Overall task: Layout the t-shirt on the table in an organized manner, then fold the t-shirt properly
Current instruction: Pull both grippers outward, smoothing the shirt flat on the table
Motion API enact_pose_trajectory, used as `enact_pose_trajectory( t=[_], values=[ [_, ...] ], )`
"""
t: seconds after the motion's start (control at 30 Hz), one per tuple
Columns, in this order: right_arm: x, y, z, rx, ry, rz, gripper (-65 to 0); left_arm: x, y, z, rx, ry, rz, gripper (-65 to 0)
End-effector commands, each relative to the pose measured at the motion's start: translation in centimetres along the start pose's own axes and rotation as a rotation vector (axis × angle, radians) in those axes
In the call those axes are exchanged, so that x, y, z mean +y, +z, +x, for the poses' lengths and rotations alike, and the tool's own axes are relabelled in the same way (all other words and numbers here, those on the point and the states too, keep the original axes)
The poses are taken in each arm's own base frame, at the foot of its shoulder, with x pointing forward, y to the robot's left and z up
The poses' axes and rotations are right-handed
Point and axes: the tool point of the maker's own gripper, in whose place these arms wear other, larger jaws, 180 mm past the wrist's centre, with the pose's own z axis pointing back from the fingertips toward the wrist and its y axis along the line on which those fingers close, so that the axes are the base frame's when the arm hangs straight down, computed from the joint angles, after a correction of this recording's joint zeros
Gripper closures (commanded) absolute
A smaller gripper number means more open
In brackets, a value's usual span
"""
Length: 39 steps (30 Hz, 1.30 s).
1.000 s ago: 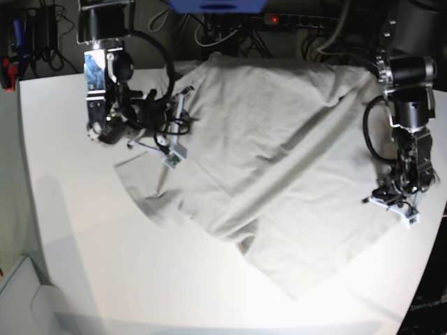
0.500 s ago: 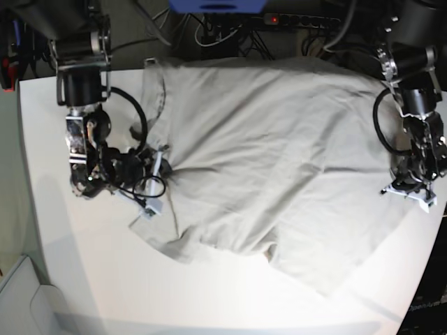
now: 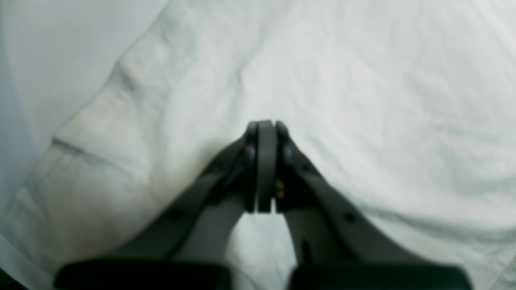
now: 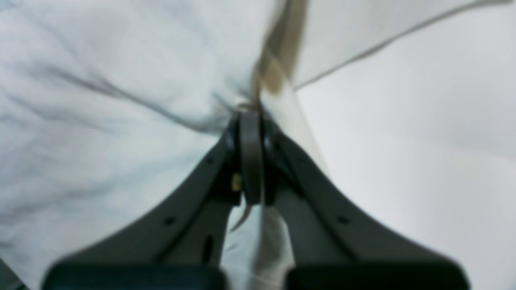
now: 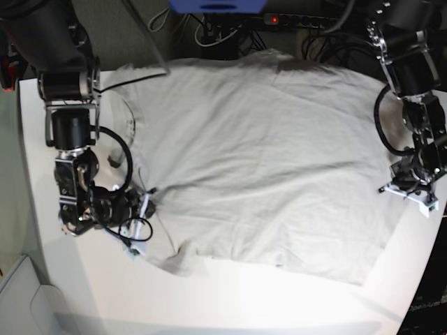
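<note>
The shirt (image 5: 258,160) lies nearly flat across the white counter (image 5: 209,300), stretched between the right pincer (image 4: 252,117) and the left pincer (image 3: 264,129), each clamped on an edge, so the spreading step seems almost done; next comes letting go, then folding.

Base looks down; 2 wrist views hug the t-shirt (image 5: 258,160).

No readable text, label or sign anywhere.

Wrinkled grey-beige t-shirt (image 5: 265,160) lies spread mostly flat across the white table (image 5: 230,296)
</note>
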Motion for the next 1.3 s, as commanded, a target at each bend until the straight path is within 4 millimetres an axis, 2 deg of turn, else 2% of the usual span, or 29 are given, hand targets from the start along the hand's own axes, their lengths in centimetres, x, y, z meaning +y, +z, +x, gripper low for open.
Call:
enact_pose_trajectory(
  t=[0.0, 0.13, 0.27, 0.33, 0.5, 0.6, 0.73, 0.77, 0.87, 1.03, 1.13, 1.27],
  values=[
    [-1.0, 2.2, 4.0, -0.102, 0.043, -0.037, 0.0, 0.0, 1.3, 2.8, -0.076, -0.007, 0.000, -0.1],
    [-0.4, 4.5, 3.6, -0.050, 0.127, -0.101, 0.0, -0.9, 1.6, 2.1, -0.084, -0.017, -0.017, -0.1],
    [2.3, 6.1, 0.2, 0.002, 0.180, -0.137, 0.0, -0.2, 1.4, -0.4, -0.049, -0.034, -0.002, -0.1],
    [4.2, 6.3, -1.5, 0.014, 0.177, -0.129, 0.0, 0.2, 1.3, -1.7, -0.026, -0.040, 0.007, -0.1],
    [7.1, 6.0, -6.5, 0.072, 0.159, -0.091, 0.0, 1.2, 1.2, -3.0, -0.005, -0.050, 0.027, -0.1],
    [8.0, 5.4, -8.0, 0.073, 0.140, -0.063, 0.0, 1.6, 1.0, -3.4, 0.004, -0.053, 0.039, -0.1],
    [7.7, 3.5, -9.2, 0.088, 0.091, -0.020, 0.0, 1.2, 1.1, -3.4, 0.003, -0.050, 0.029, -0.1],
    [7.3, 3.1, -8.9, 0.084, 0.080, -0.015, 0.0, 1.1, 1.2, -3.4, 0.005, -0.051, 0.025, -0.1],
    [6.0, 1.9, -9.7, 0.114, 0.040, 0.001, 0.0, 0.6, 1.8, -2.6, -0.026, -0.061, 0.017, -0.1],
    [3.2, 0.2, -7.9, 0.084, -0.018, 0.014, 0.0, 0.6, 2.0, -2.4, -0.033, -0.065, 0.018, -0.1],
    [1.5, -1.0, -6.0, 0.053, -0.074, 0.034, 0.0, 0.6, 2.0, -2.2, -0.038, -0.067, 0.019, -0.1],
    [-1.4, -1.8, -3.6, -0.014, -0.160, 0.040, 0.0, 0.6, 2.0, -2.2, -0.038, -0.067, 0.019, -0.1]
  ],
)
